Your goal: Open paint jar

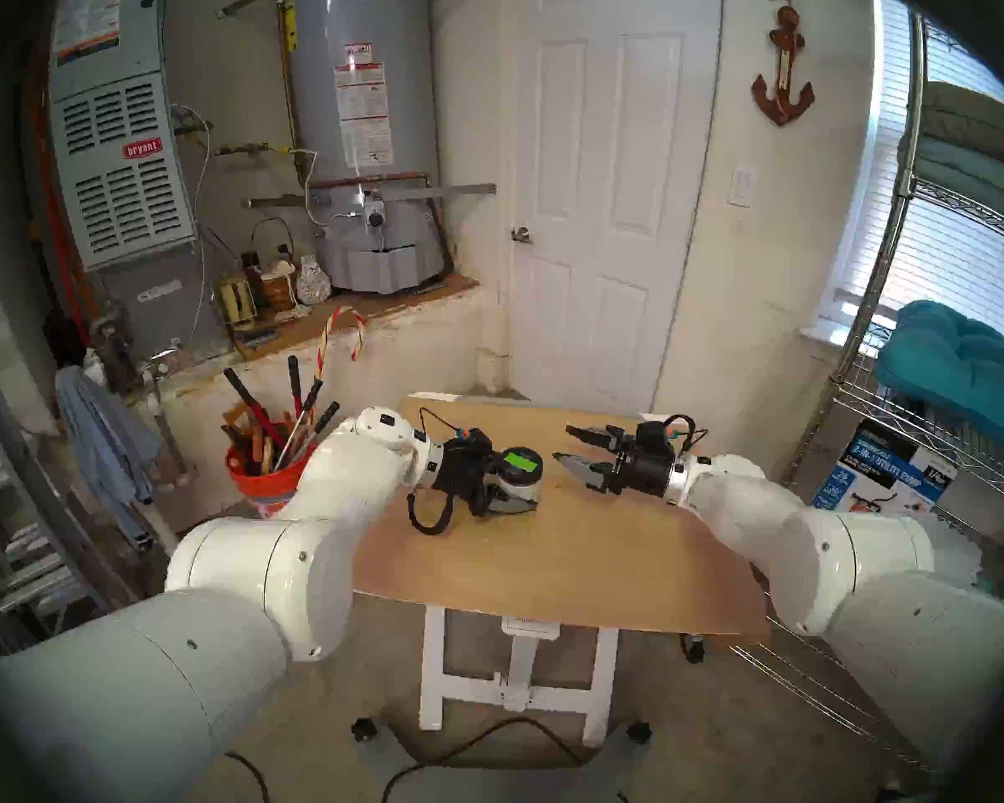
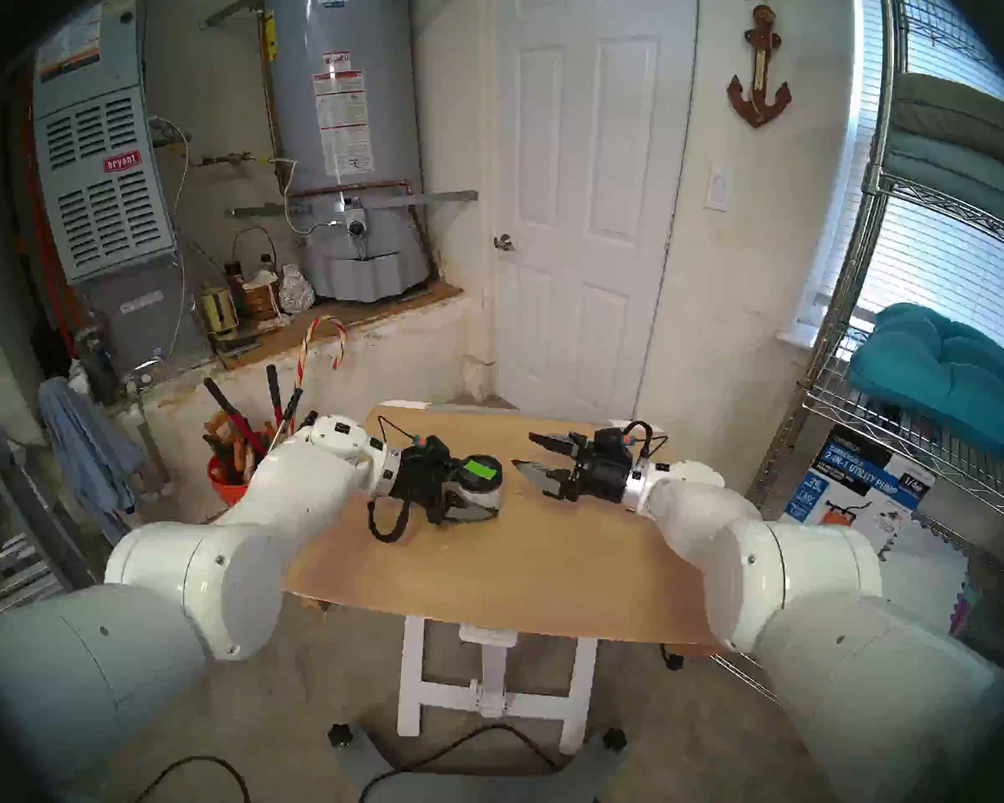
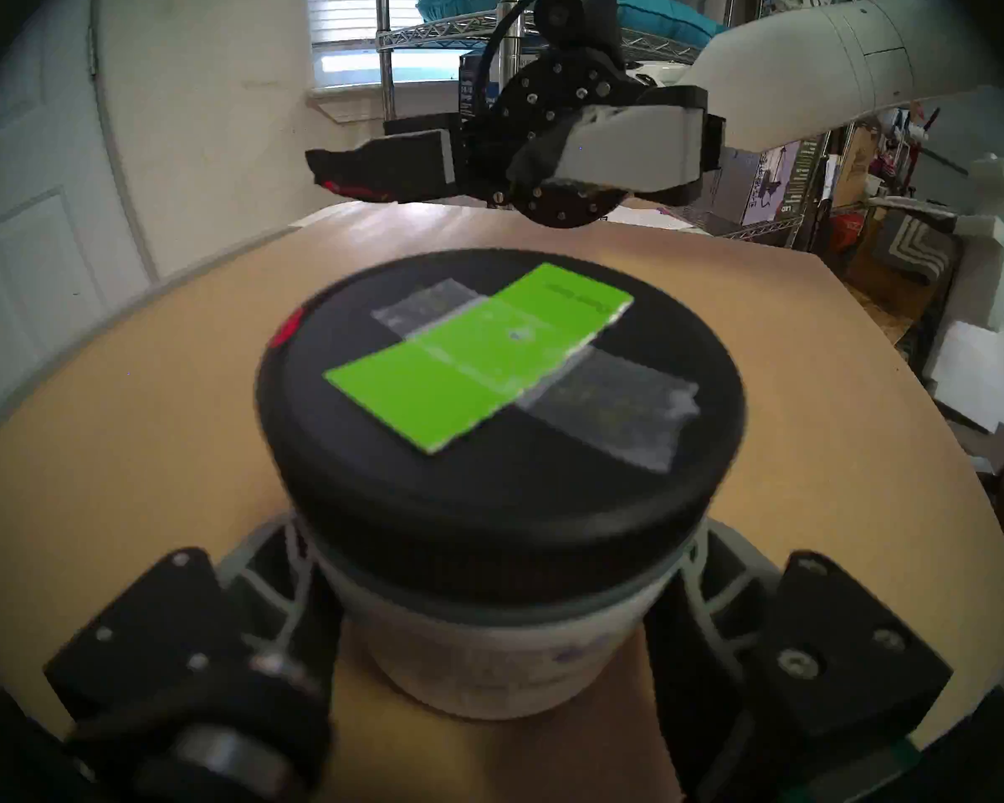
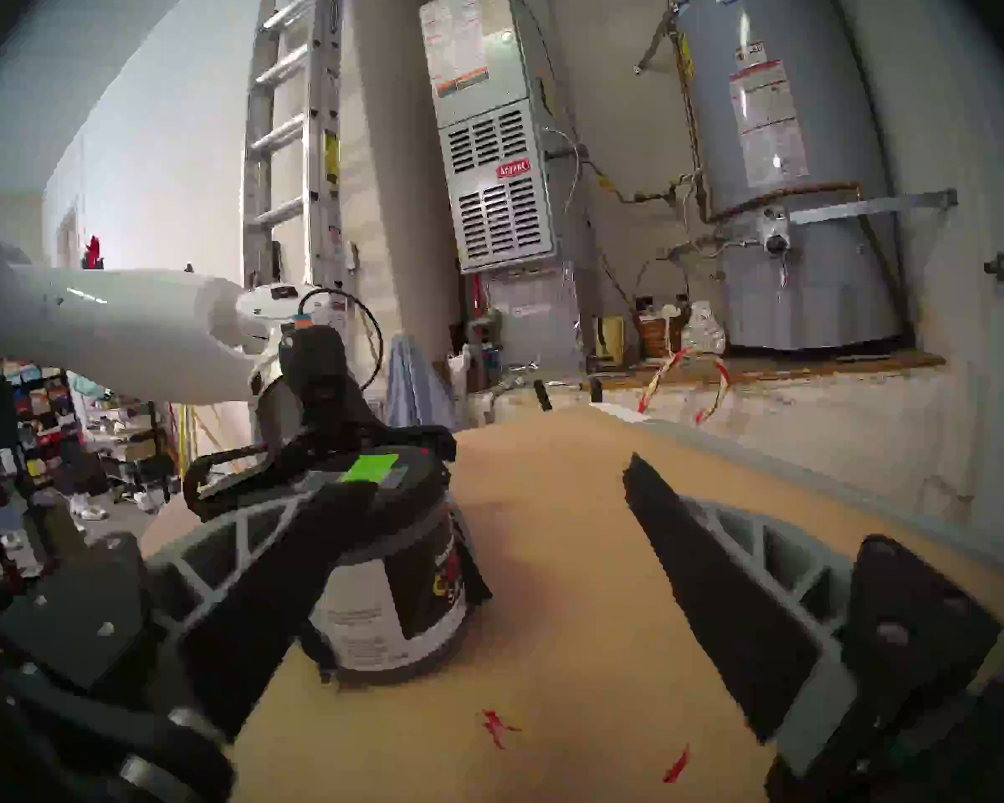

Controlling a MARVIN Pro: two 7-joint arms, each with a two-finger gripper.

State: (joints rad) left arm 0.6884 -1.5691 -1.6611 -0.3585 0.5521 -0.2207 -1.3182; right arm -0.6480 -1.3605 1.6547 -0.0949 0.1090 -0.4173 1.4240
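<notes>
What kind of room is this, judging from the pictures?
Most likely a home utility room or garage: a water heater and a furnace stand against the wall, with an orange bucket of tools nearby.

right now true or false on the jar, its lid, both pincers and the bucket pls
1. The left pincer is shut on the paint jar. True.
2. The black lid is off the jar. False: it sits on top, with a green strip taped across it.
3. The right pincer holds the lid. False: it is open, empty, and apart from the jar.
4. The jar stands upright on the table. True.
5. The orange bucket stands on the table. False: it stands off the table, beyond the left arm, full of tools.
</notes>
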